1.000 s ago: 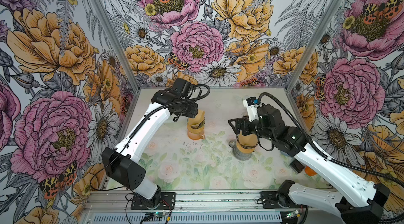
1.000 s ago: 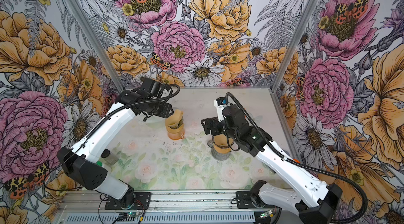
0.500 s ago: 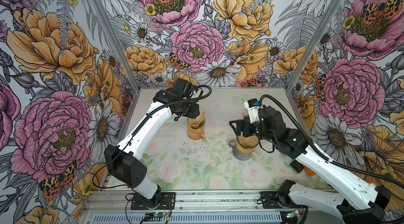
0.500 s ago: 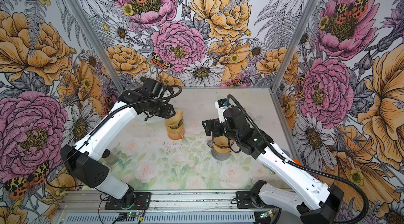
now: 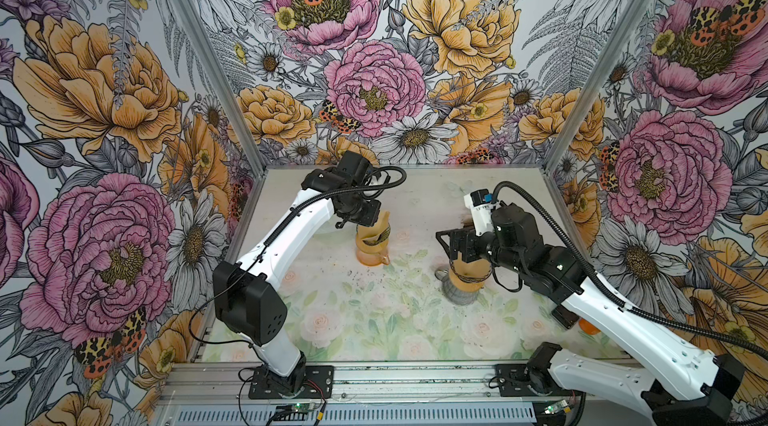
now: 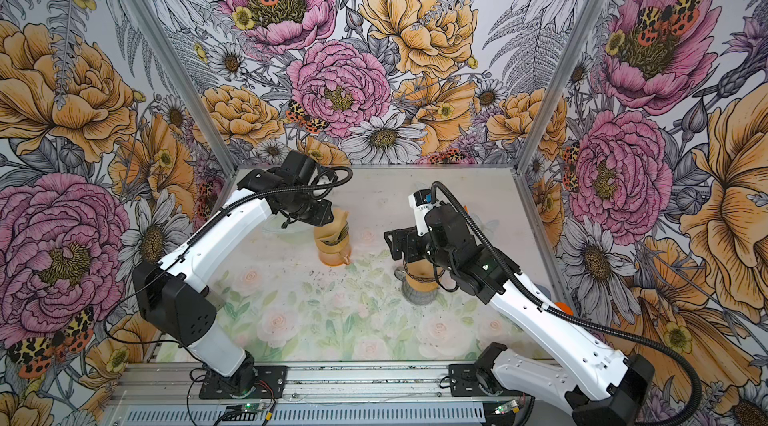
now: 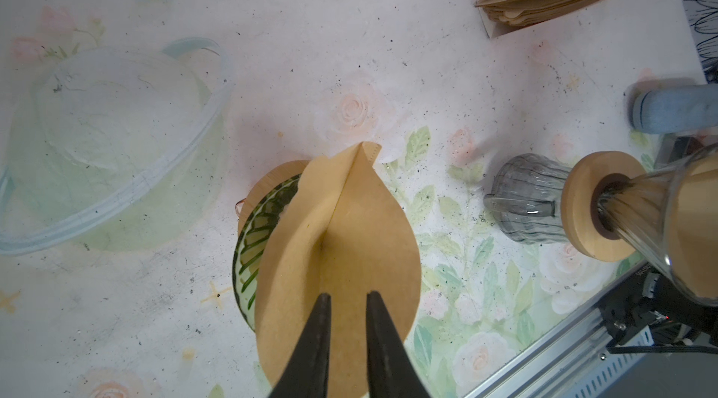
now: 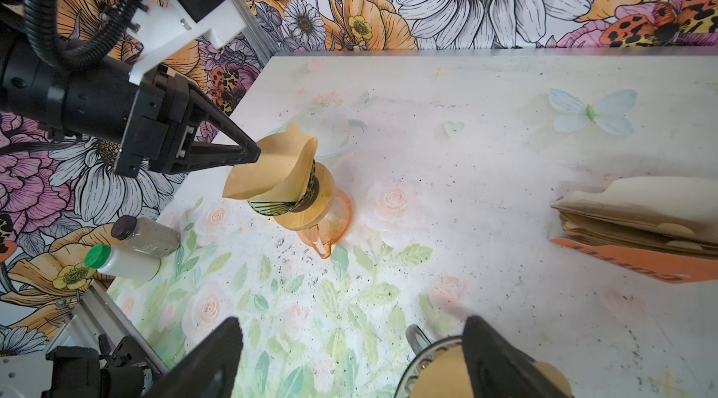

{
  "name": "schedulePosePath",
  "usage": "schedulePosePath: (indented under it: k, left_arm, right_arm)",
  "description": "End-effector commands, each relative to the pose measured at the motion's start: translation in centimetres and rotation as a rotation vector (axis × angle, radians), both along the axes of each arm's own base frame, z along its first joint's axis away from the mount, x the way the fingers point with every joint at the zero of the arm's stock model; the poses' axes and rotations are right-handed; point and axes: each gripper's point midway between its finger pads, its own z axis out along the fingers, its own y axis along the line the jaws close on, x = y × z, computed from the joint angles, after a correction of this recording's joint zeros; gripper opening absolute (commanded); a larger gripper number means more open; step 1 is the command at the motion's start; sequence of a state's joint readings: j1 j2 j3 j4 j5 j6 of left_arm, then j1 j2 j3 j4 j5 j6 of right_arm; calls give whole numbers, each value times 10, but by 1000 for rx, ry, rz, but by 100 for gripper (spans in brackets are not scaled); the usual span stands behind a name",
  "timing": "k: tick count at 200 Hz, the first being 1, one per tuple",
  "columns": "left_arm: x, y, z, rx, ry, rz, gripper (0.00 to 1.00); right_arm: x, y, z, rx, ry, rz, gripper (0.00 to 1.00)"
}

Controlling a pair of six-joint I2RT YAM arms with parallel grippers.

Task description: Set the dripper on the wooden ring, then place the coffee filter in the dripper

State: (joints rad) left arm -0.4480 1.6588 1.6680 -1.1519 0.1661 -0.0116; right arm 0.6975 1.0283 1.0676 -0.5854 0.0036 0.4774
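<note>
My left arm reaches in and its hand (image 7: 348, 295) tips down at 11 o'clock of the dripper (image 7: 264, 221). The fingers are nearly together on the coffee filter (image 7: 338, 229), but I cannot tell if they pinch it. The filter stands crooked in the dripper. My right hand (image 8: 351, 320) hangs wide open at 3 o'clock, above the desk (image 5: 374, 332).

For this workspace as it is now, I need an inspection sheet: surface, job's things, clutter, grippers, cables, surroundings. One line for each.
Surface: floral mat, dark specks scattered.
Job's things: coffee filter tilted, partly inside green dripper on orange carafe.
Clutter: filter pack, green-capped bottle, dark-capped bottle, clear container, second dripper set.
Grippers: left gripper at the filter's rim, grip unclear; right gripper open, above second dripper set.
Cables: conduit along each arm; nothing snagged seen.
Surroundings: floral walls.
</note>
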Motion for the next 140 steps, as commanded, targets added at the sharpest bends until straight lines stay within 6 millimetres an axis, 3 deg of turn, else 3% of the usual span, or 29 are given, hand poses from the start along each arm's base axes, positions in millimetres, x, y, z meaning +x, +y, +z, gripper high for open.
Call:
schedulePosePath:
  k: [1,87,140]
  left_arm:
    - [10,0,4,2,-34,-10,17]
    - [13,-4,-23,61,25,-16,13]
    - [11,-2,-28,73,38,-7,15]
  right_arm:
    - [-2,3,10,22,-35,19,90]
    - [-4,4,4,23,-23,26,90]
    - [-4,5,4,20,-21,30,90]
